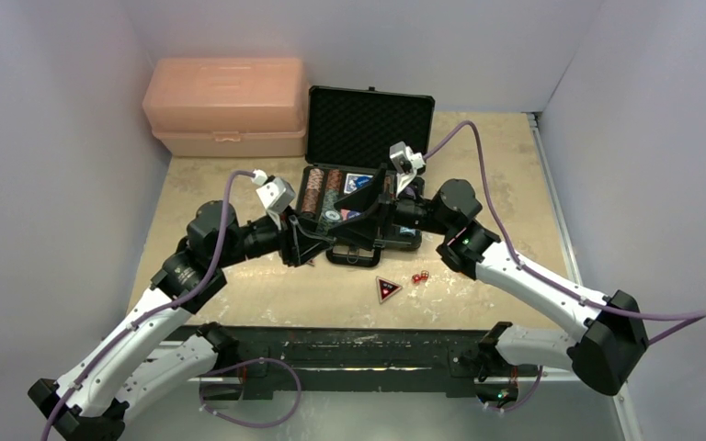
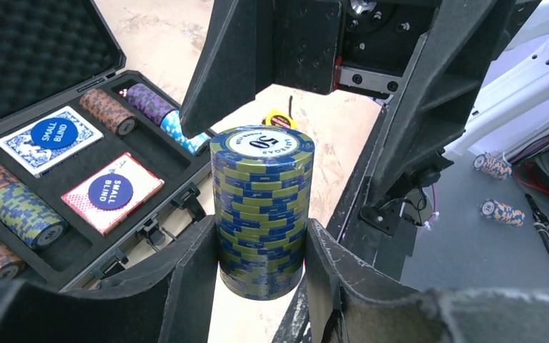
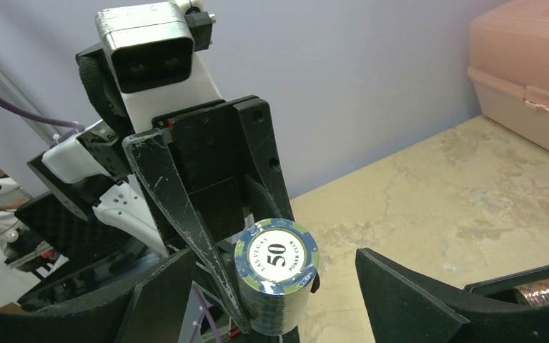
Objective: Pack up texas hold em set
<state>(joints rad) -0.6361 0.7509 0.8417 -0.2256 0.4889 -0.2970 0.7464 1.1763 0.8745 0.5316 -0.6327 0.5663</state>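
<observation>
The black case (image 1: 369,127) lies open, lid up, at the table's back middle. Its foam tray (image 2: 161,153) holds several chip stacks lying flat, a blue card deck (image 2: 50,139) and a red card deck (image 2: 112,191). My left gripper (image 2: 261,243) is shut on a blue-and-green "50" chip stack (image 2: 261,207) and holds it above the table in front of the case. My right gripper (image 3: 270,261) is open, its fingers (image 3: 400,293) either side of the same stack (image 3: 277,257) with gaps. A red triangular button (image 1: 387,289) and red dice (image 1: 419,277) lie on the table.
A salmon-pink plastic box (image 1: 227,106) stands at the back left and shows in the right wrist view (image 3: 529,64). A small orange tape measure (image 2: 280,118) lies on the table beyond the stack. Both arms meet in front of the case. Two small chip rolls (image 2: 492,164) lie off the table.
</observation>
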